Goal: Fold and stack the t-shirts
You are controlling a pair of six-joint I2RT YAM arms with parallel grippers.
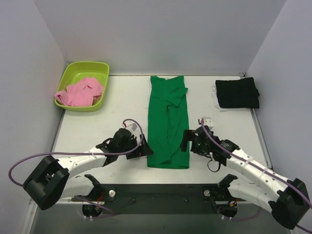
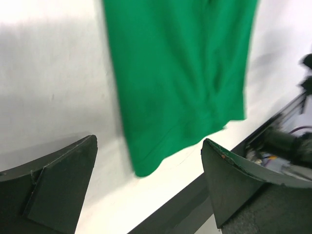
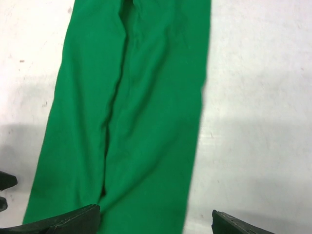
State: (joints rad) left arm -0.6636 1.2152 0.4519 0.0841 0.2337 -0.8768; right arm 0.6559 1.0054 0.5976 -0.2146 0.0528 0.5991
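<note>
The green t-shirt [image 1: 168,122] is laid as a long narrow strip down the middle of the worktop [image 1: 107,112], with its collar end far and its hem near. The left claw [image 1: 142,147] is held just beside the strip's left edge near the hem, and the right claw [image 1: 185,140] just beside its right edge. Both are spread, with nothing gripped. The black t-shirt [image 1: 237,92] is seen folded at the far right corner. The pink t-shirt [image 1: 80,92] is crumpled inside the lime-green tub [image 1: 85,66] at the far left.
</note>
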